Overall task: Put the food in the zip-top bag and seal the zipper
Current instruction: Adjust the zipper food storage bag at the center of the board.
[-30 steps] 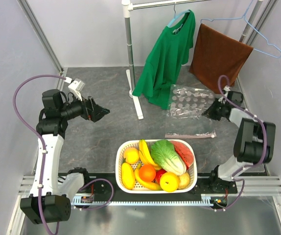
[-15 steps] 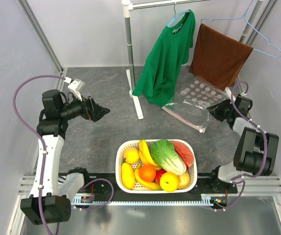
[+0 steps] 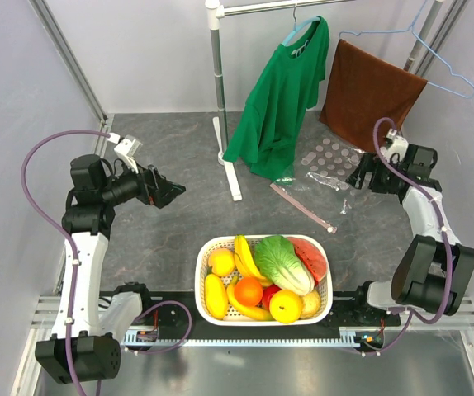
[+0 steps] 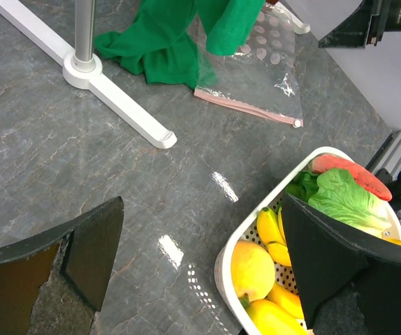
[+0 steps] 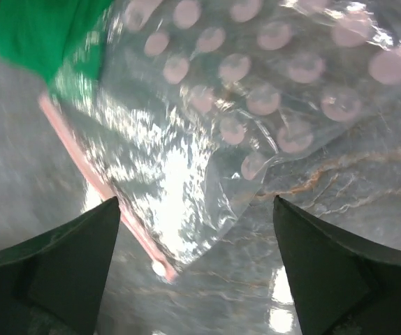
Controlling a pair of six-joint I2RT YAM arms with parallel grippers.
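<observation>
Food: the big leafy green plastic cabbage [image 3: 282,262], the round orange plastic fruit [image 3: 248,290] and the round yellow plastic fruit [image 3: 286,307] all sat in the white plastic basket [image 3: 201,276]. Other toy fruit packed around them hid parts of them.
Bag: the floppy clear plastic bag with pale pink dots [image 3: 324,165] lay on the grey table [image 3: 163,247] at the back right, well apart from the basket. One corner was hidden behind the hanging green shirt [image 3: 282,91].
Zipper: the thin pink strip [image 3: 303,208] ran along the bag's edge nearest the basket. It was too small to tell if it was shut.
Left gripper [image 3: 169,190]: its fingers were wide apart and held nothing. It hung over the left side of the table, well apart from the bag.
Right gripper [image 5: 195,206]: its fingers were wide apart with nothing pinched between them, just over the bag. I could not tell if it touched the plastic.
Hard to see: the right wrist view was blurry and full of shine. The left wrist view cut the basket off at the edge.
</observation>
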